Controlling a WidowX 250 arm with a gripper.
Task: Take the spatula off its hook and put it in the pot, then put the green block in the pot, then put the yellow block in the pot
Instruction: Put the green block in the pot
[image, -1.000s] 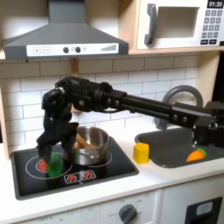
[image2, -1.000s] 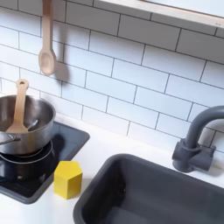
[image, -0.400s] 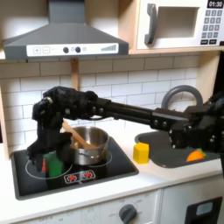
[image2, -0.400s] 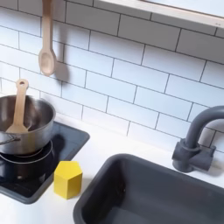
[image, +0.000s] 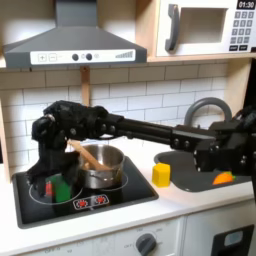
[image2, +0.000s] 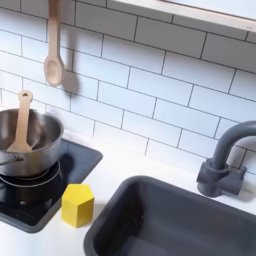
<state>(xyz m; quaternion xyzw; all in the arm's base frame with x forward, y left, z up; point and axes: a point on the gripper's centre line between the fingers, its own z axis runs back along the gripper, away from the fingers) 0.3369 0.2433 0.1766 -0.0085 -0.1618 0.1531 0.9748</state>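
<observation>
Spatula (image2: 21, 118) standing in the pot (image2: 22, 150), handle leaning toward 12 o'clock in the second exterior view. Gripper (image: 47, 183) down over the green block (image: 63, 187) at 9 o'clock of the pot in the first exterior view; jaw opening and any hold impossible to tell. Yellow block (image2: 78, 205) on the counter at 4 o'clock of the pot. Wooden spoon (image2: 54, 45) hanging on the tiles at 12 o'clock.
</observation>
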